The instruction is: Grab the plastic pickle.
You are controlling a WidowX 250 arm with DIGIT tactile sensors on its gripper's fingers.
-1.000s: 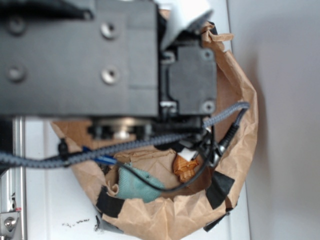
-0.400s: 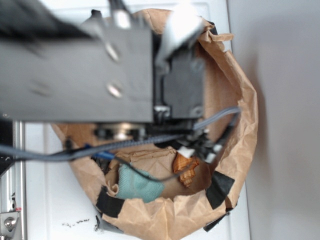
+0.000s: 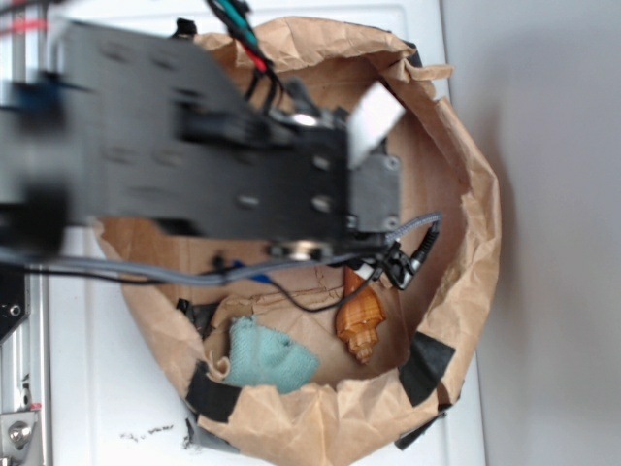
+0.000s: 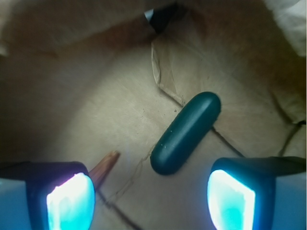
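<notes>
The plastic pickle (image 4: 186, 132), a smooth dark teal capsule, lies at a slant on the brown paper floor in the wrist view, just ahead of my gripper (image 4: 151, 199). The gripper is open, its two glowing pads wide apart with nothing between them, and the pickle's near end sits slightly right of the middle of the gap. In the exterior view the arm (image 3: 194, 160) hangs over the paper bag (image 3: 466, 155) and hides the pickle.
An orange-brown spiral seashell (image 3: 361, 322) lies in the bag's lower part; its pointed tip (image 4: 106, 163) shows beside my left finger. A light teal cloth (image 3: 267, 356) sits to its left. Crumpled bag walls, black tape and loose cables ring the space.
The arm has lowered toward the bag floor, uncovering more of the seashell and more of the bag floor.
</notes>
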